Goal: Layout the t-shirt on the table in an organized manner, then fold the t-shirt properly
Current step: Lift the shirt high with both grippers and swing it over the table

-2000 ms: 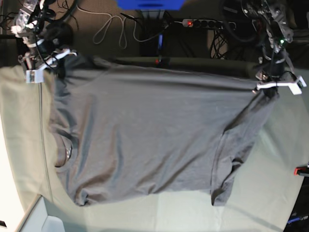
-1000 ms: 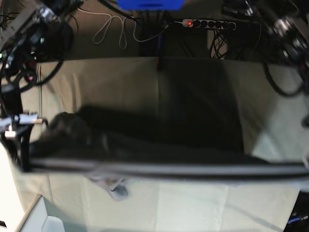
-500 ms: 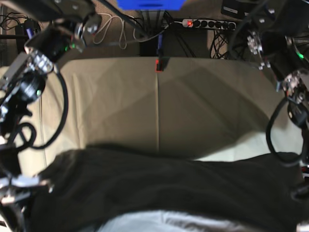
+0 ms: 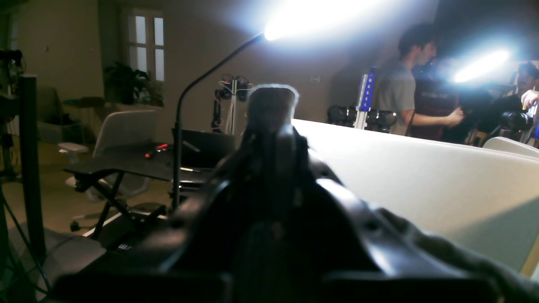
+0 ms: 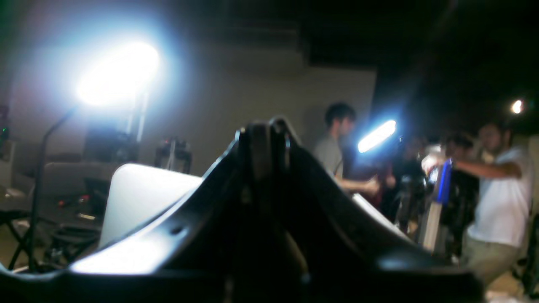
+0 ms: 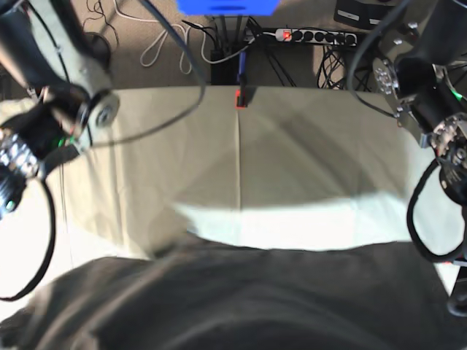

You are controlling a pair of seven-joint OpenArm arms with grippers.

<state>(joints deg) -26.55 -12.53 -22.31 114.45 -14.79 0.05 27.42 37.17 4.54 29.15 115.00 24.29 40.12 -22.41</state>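
Base view shows the t-shirt [image 6: 241,299] raised.

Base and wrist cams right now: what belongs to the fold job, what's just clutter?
Job:
- t-shirt, dark grey, filling the bottom of the base view
- table, pale green cloth
- left claw and right claw, both shut

Lying about:
- power strip
- white cable
- red clamp
- blue box
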